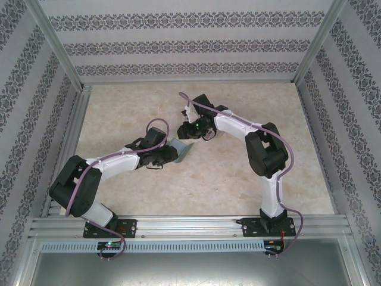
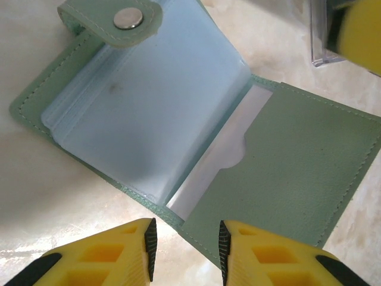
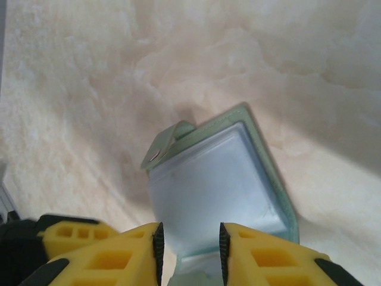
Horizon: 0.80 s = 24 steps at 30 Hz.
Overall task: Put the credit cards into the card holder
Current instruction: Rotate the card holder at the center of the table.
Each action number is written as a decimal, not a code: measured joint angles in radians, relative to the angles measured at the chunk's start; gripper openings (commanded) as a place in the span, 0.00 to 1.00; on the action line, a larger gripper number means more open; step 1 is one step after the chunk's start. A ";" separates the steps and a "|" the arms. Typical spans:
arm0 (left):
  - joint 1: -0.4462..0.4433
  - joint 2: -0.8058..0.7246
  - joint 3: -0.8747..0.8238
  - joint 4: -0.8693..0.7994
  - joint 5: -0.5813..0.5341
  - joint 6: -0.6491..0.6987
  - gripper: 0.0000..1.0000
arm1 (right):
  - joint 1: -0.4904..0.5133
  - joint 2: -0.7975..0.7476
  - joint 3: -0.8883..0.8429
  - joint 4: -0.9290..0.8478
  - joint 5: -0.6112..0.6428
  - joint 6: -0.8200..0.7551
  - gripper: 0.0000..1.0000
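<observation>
Robot arms: two, a left arm (image 1: 113, 164) and a right arm (image 1: 238, 128). Grippers: two, the left gripper (image 2: 186, 247) and the right gripper (image 3: 189, 250), each with two yellow fingers (image 2: 268, 256), four in all. Card holder (image 2: 286, 155), green: one. Snap (image 2: 128, 18) on its tab: one. Clear plastic piece (image 2: 321, 36) just beyond the holder: one. Table (image 1: 208, 185): one.

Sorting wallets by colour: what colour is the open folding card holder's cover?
The card holder is sage green; left wrist view shows it best.
</observation>
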 measured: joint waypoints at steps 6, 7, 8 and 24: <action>0.011 0.005 0.019 -0.004 -0.005 0.013 0.36 | 0.006 -0.089 -0.081 0.011 -0.003 0.000 0.33; 0.013 0.004 0.021 -0.004 -0.007 0.015 0.36 | 0.006 -0.097 -0.101 0.013 -0.004 0.000 0.33; 0.016 0.004 0.023 -0.004 -0.011 0.017 0.36 | 0.006 -0.100 -0.117 0.016 -0.003 0.000 0.33; 0.026 0.060 0.156 -0.005 0.013 0.049 0.35 | -0.080 -0.254 -0.162 0.043 0.042 0.004 0.36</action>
